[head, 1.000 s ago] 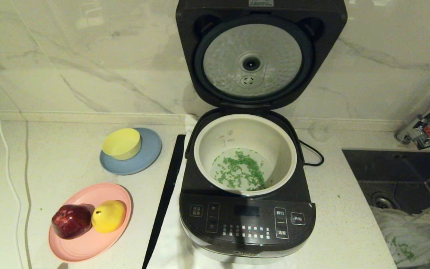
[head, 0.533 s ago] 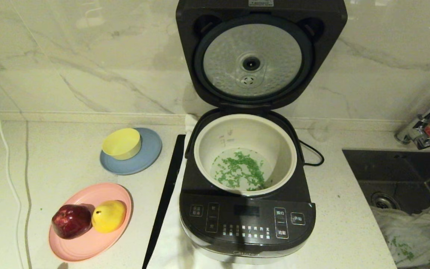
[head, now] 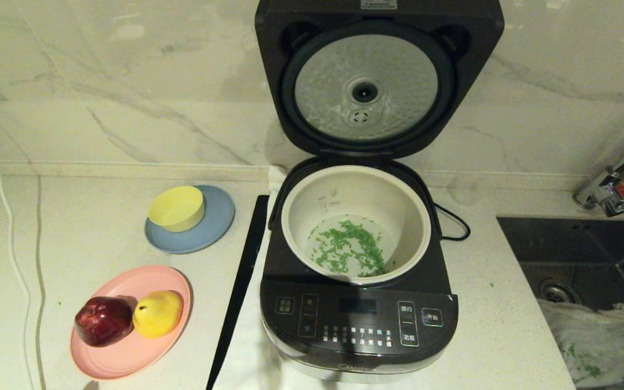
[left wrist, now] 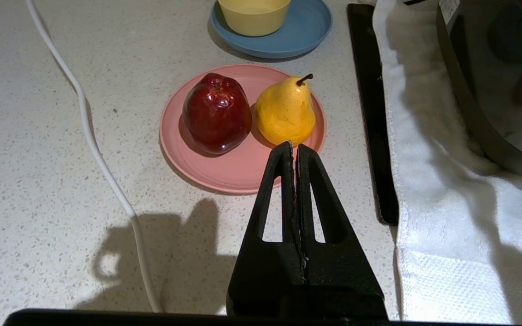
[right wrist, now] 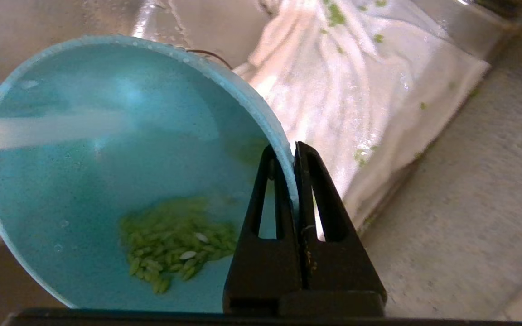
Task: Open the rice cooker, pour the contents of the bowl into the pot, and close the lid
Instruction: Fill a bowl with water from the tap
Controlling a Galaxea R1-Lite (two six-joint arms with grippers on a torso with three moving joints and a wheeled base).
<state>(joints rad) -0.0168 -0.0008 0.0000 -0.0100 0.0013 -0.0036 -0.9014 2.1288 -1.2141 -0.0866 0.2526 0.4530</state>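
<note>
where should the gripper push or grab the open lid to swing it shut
Judging by its pose, the lid stands upright on a rear hinge, dimpled underside facing forward. Best bet is its top edge, farthest from the hinge: reach over the rice cooker from the front and draw it forward and down over the pot.

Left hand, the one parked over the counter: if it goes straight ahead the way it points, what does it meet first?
Most likely the yellow pear on the pink plate: the shut left hand aims just at it. Depth is unclear, so it could meet the plate's near rim first.
</note>
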